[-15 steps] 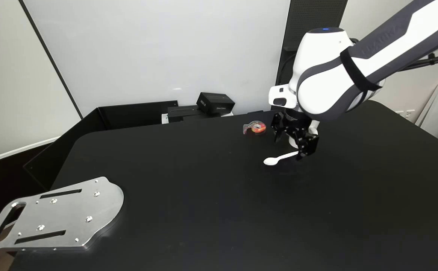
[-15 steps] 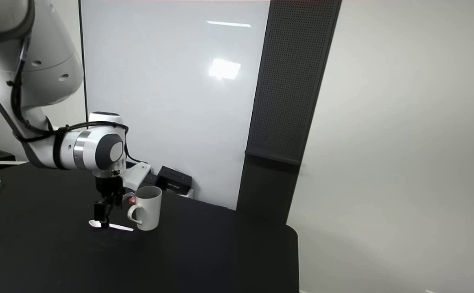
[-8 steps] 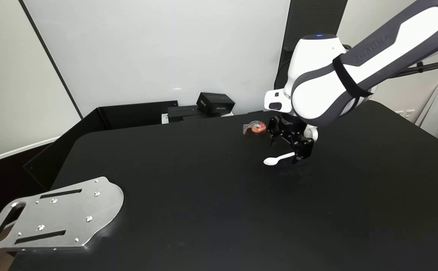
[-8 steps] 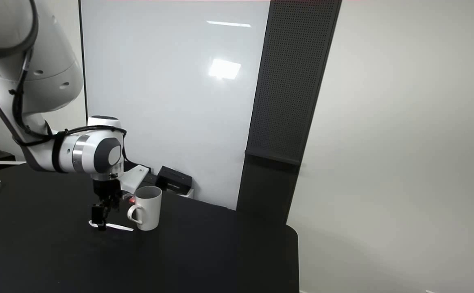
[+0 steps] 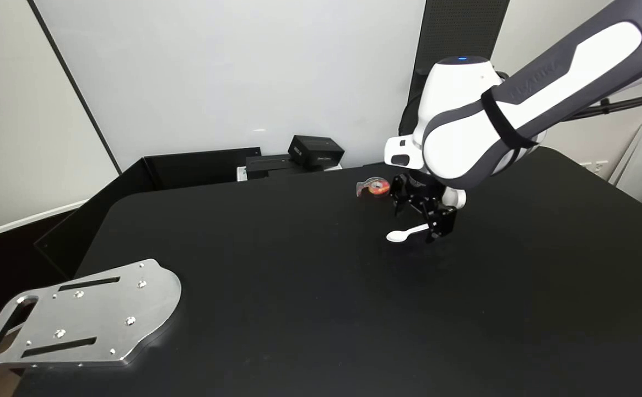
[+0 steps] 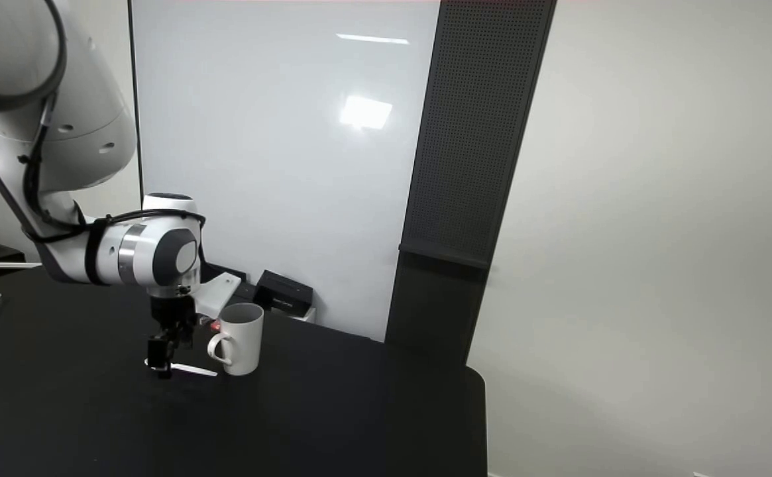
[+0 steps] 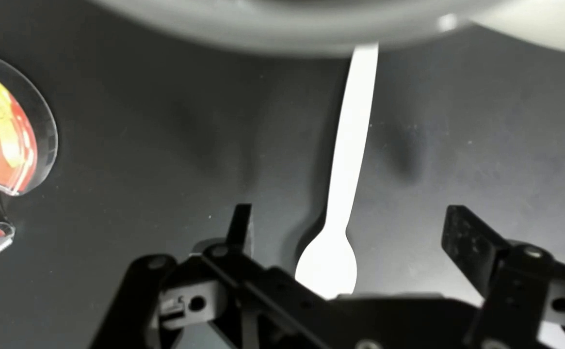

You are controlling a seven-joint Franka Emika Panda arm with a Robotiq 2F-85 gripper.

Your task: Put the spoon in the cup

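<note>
– How is the rounded white robot arm (image 5: 456, 148) trimmed?
– Dark grey panels (image 5: 541, 78), a black strap (image 5: 501, 120), thin black cables (image 6: 154, 212), a small blue light (image 5: 462, 58).
– And the black, angular, jointed pincer (image 7: 351, 230)?
– Silvery metal plates (image 7: 210, 301), round screw heads (image 7: 533, 252).

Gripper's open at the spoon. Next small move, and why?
Probably ease the gripper straight down a touch, jaws open. In the wrist view the spoon lies on the table between the spread jaws, a gap on each side, so sideways aim looks good. The gripper's height is hard to judge, and a low-lying spoon likely needs a low grip.
</note>
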